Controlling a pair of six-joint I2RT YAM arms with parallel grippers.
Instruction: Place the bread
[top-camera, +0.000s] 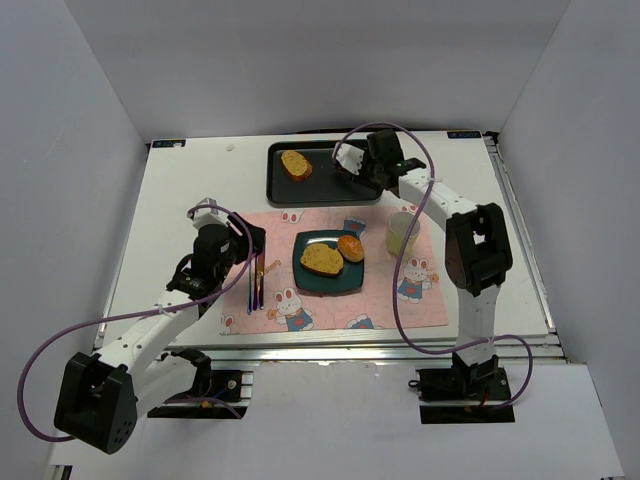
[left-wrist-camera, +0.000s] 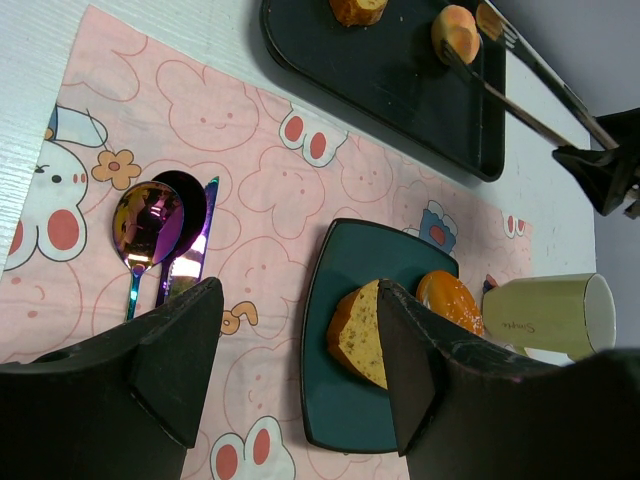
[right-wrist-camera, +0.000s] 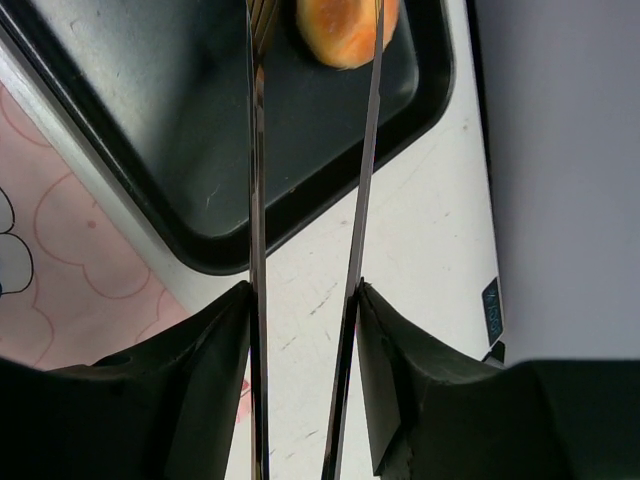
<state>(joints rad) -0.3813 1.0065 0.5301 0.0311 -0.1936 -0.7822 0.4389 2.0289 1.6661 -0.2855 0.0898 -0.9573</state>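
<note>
My right claw (right-wrist-camera: 303, 295), clamped on slender steel tongs (right-wrist-camera: 256, 200) whose blades straddle the small round golden bun (right-wrist-camera: 345, 30) near a corner of the black rectangular tray (right-wrist-camera: 150, 120): likely light, soft and crushable, best pinched gently across its widest sides.

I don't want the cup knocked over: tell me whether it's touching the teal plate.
Apart. The top external view shows a strip of pink placemat between the cup and the right edge of the teal plate.

We are seeing only small script, unreadable, on the cup (left-wrist-camera: 548, 312) right of the jaws of the left gripper (left-wrist-camera: 298, 300).
</note>
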